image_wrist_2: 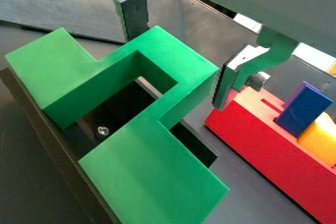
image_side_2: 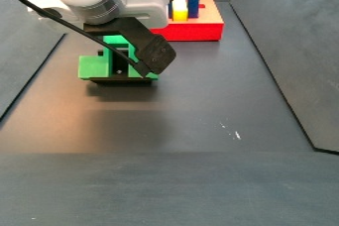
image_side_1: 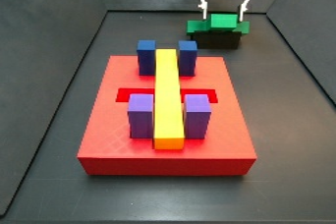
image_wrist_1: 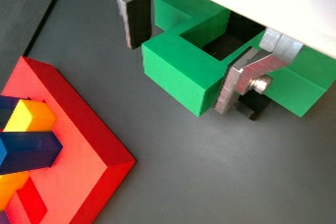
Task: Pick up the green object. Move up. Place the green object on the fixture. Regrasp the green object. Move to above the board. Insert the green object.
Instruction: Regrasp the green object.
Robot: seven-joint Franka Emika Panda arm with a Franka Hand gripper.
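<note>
Silver two-finger gripper [image_wrist_1: 197, 56] stands around the green object [image_wrist_1: 197, 71], a bright green plastic block of zigzag shape. In this wrist view one flat silver finger [image_wrist_1: 132, 17] is beside the far side of the block and the other finger [image_wrist_1: 250, 79] is at its near side. A narrow gap shows at the first finger, so the jaws look released and not clenched on the block. A corner of the board [image_wrist_1: 92, 140], a large flat red slab, is near.

In a wrist view the gripper [image_wrist_2: 197, 41] is over the green object [image_wrist_2: 132, 120], which lies on the fixture [image_wrist_2: 112, 115], a small dark bracket seen through the hollow of the block. The red board [image_wrist_2: 262, 149] with a blue block [image_wrist_2: 302, 105] is just beside.

In a side view the gripper [image_side_1: 221, 10] hangs over the green object [image_side_1: 217, 24], which sits on the dark fixture [image_side_1: 221, 39], behind the board [image_side_1: 164, 154]. On the board lie a long yellow bar [image_side_1: 167, 95], blue and purple blocks.

In a side view the gripper [image_side_2: 133, 47] is low at the green object [image_side_2: 106, 63] on the fixture [image_side_2: 126, 81], well apart from the board [image_side_2: 199, 27].
</note>
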